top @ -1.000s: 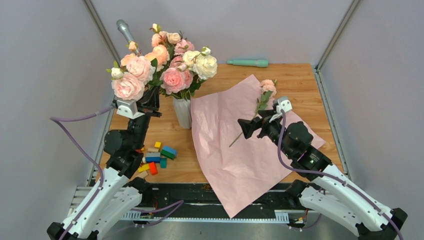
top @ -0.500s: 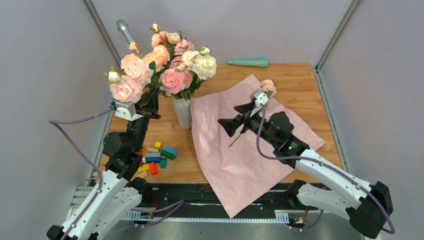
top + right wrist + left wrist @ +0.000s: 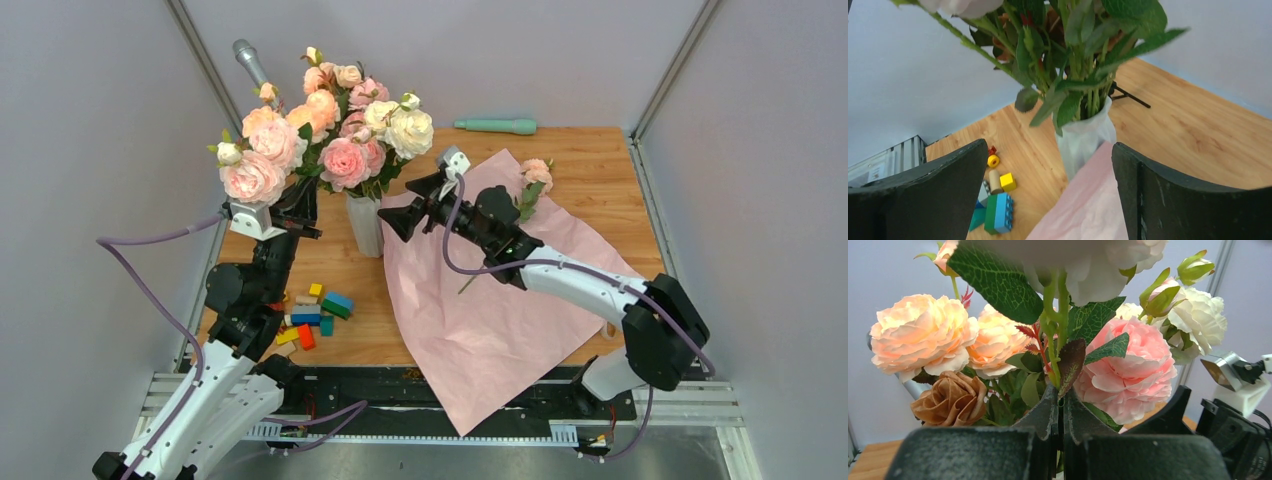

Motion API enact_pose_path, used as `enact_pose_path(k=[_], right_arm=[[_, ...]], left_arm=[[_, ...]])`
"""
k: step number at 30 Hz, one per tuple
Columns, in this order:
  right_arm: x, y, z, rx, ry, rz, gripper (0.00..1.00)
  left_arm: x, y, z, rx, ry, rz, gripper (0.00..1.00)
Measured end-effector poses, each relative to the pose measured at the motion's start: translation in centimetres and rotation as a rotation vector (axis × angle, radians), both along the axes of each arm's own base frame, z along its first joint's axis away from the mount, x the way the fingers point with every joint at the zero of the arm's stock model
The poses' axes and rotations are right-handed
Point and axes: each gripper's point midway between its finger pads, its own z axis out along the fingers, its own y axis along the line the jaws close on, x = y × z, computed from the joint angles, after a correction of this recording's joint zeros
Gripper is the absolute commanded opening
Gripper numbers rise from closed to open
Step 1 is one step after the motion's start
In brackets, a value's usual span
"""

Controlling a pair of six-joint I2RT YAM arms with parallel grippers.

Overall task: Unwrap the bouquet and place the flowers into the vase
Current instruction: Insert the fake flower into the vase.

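The white ribbed vase (image 3: pixel 365 228) (image 3: pixel 1083 141) stands left of centre with a bunch of pink, peach and white flowers (image 3: pixel 372 130) in it. The bouquet's pink paper (image 3: pixel 480 300) (image 3: pixel 1090 210) lies opened flat, and one pale pink rose (image 3: pixel 536 172) rests on it with its thin stem. My left gripper (image 3: pixel 302 192) (image 3: pixel 1062 390) is raised beside the vase, shut on a green flower stem (image 3: pixel 1057 335) under peach and pink blooms (image 3: pixel 258 168). My right gripper (image 3: pixel 400 207) (image 3: pixel 1048 147) hangs open just right of the vase, over the paper's corner, holding nothing.
Coloured toy blocks (image 3: pixel 316 310) (image 3: pixel 997 210) lie left of the paper, near the left arm. A teal handle (image 3: pixel 495 126) rests at the back edge and a grey rod (image 3: pixel 250 62) leans in the back left corner. Grey walls close in both sides.
My right arm has swung left across the paper, away from the lying rose, up to the vase, still open. The left arm and its flowers have hardly moved.
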Motion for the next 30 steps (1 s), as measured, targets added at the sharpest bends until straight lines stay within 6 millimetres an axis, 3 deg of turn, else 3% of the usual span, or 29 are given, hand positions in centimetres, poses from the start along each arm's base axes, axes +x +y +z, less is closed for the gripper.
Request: enact_pose_path(k=[9,20,28,30], right_arm=[[2.8,3.7,0.2,0.024,-0.02,0.012,0.86],[5.0,5.6,-0.9,0.024,-0.005,-0.01,0.78],[5.6,6.4,-1.3,0.044,0.012,-0.036,0.53],[5.7,6.5,-1.3,0.049,0.018,-0.043,0.38]], left_arm=[[0.0,-0.1,0.0,0.004,0.003,-0.003,0.0],[-0.2,-0.2,0.0,0.009,0.002,-0.012,0.0],[-0.5,-0.3,-0.1,0.014,0.005,-0.024,0.0],[-0.5,-0.3,-0.1,0.015,0.006,-0.024,0.0]])
